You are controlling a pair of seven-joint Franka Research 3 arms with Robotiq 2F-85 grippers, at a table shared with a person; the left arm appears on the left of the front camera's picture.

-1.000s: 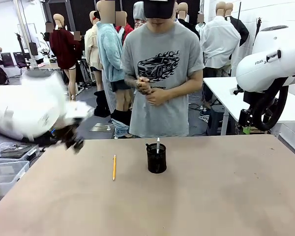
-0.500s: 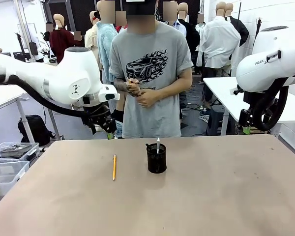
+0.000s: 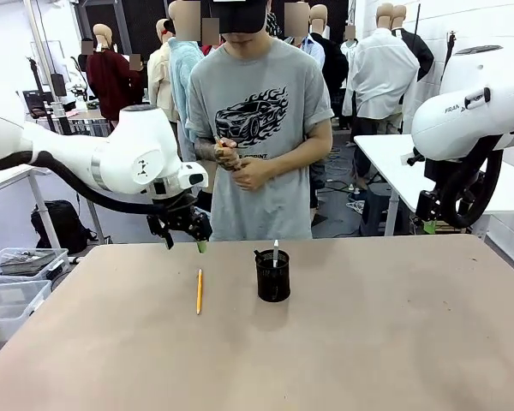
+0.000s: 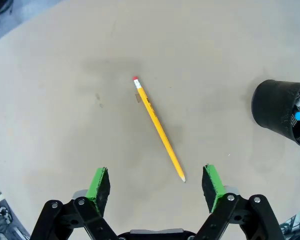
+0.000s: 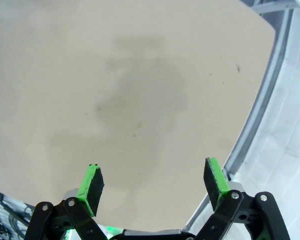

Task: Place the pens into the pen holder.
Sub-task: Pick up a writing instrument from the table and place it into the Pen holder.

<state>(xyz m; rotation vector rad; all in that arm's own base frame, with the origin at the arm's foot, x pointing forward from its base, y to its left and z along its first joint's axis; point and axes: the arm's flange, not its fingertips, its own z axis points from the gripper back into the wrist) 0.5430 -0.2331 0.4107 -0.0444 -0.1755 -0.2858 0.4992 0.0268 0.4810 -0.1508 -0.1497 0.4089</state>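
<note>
Low in the left wrist view, the left gripper holds its jaws spread wide and empty. Just above them the orange-yellow pencil lies flat on the table, its long axis diagonal: sharpened tip at lower right near one green pad, red eraser toward upper centre. One black mesh pen holder stands at the right edge, well apart from it. Three pens in all: one on the table and two in the holder, a silver-white pen and a dark pen with blue tip. The right gripper, also wide and empty, hangs over bare tabletop
</note>
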